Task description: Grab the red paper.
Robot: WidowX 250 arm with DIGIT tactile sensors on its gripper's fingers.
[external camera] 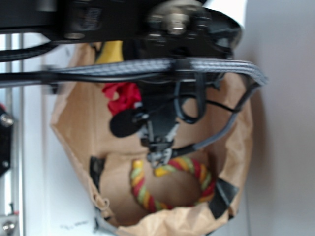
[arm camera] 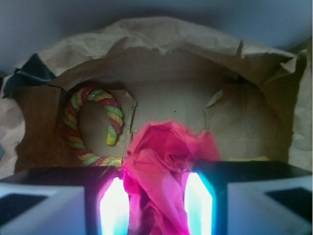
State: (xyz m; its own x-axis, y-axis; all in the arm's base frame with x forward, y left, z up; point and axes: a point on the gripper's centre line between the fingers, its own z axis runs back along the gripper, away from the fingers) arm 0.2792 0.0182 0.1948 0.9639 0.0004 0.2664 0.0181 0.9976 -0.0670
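Crumpled brown paper bag [arm camera: 161, 44] lines the work area; the red paper [arm camera: 164, 166], a light, soft, crushable wad, is held between the jaws of the gripper [arm camera: 156, 205], best pinched across its bunched middle folds

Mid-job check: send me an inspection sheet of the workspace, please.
Surface: crumpled brown paper bag, opened out as a liner.
Job's things: red paper, a wad held between the gripper's fingers.
Clutter: red, yellow and green rope ring; yellow object, partly hidden by the arm.
Grippers: gripper is closed on the wad.
Cables: braided sleeve and black wires along the arm.
Surroundings: pale wall, metal frame at one side.
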